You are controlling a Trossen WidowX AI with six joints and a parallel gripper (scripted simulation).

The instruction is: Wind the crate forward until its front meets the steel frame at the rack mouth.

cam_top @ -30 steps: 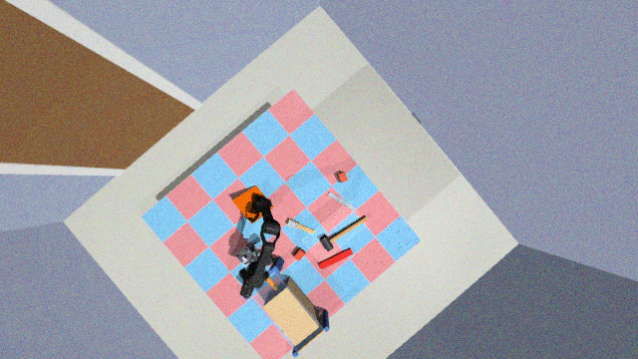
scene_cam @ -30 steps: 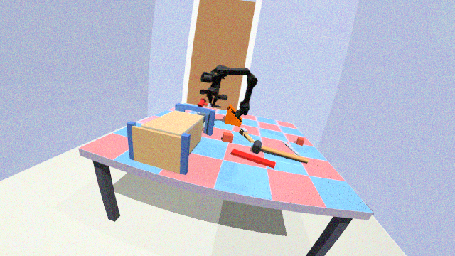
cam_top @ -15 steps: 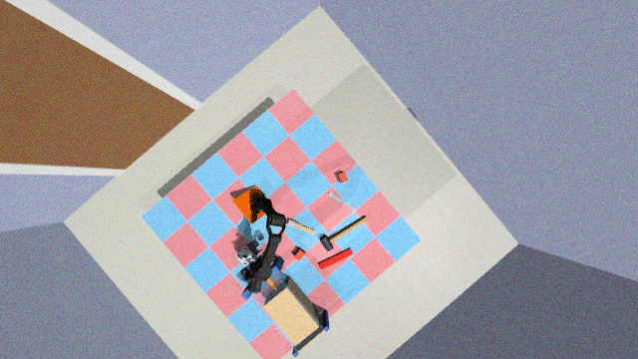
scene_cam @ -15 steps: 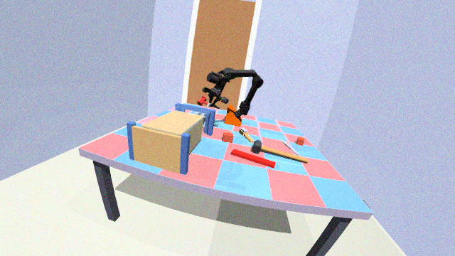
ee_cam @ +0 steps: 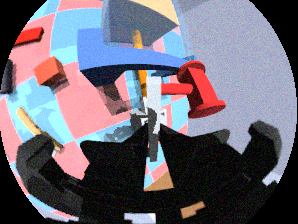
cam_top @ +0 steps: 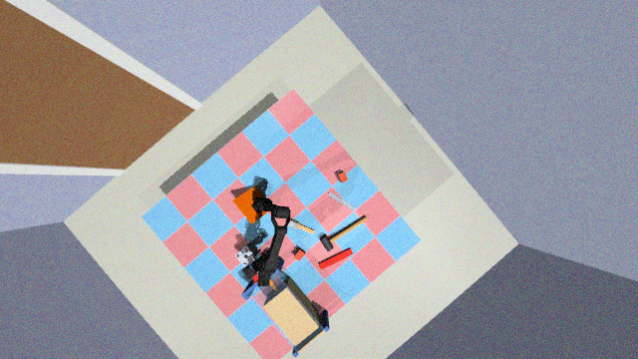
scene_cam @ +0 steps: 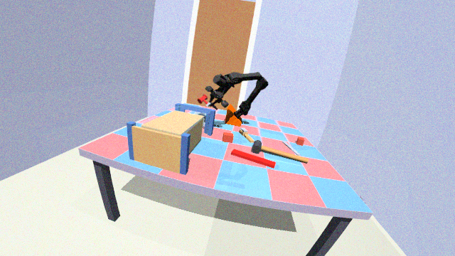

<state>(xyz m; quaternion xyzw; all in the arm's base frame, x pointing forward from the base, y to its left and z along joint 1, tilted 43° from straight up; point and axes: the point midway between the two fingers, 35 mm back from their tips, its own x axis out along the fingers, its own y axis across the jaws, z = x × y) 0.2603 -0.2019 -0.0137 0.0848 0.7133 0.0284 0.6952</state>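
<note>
My gripper (ee_cam: pixel 152 125) (scene_cam: pixel 212 104) is shut on the grey bar of the winch handle (ee_cam: pixel 153 92), whose red spool-shaped knob (ee_cam: pixel 202 91) (scene_cam: pixel 202 99) sticks out to one side. It holds the handle in the air above the winch (cam_top: pixel 245 256), which is mostly hidden behind the fingers in the wrist view. The handle's square key and the winch's hole cannot be made out. The tan crate (cam_top: pixel 291 314) (scene_cam: pixel 174 122) sits flat between blue corner posts. An orange strap (ee_cam: pixel 142 82) (cam_top: pixel 272 284) runs from it under the blue frame (ee_cam: pixel 125 54) (scene_cam: pixel 195 107). A gap shows between crate and frame.
A red cube (cam_top: pixel 298 252) (scene_cam: pixel 227 137), a wooden-handled tool (cam_top: pixel 302 225) (scene_cam: pixel 246 136), a hammer (cam_top: pixel 326 241) (scene_cam: pixel 257 146) and a red bar (cam_top: pixel 335 258) (scene_cam: pixel 253 158) lie beside the rack. A thin silver rod (cam_top: pixel 341 199) and another red cube (cam_top: pixel 341 176) lie farther off.
</note>
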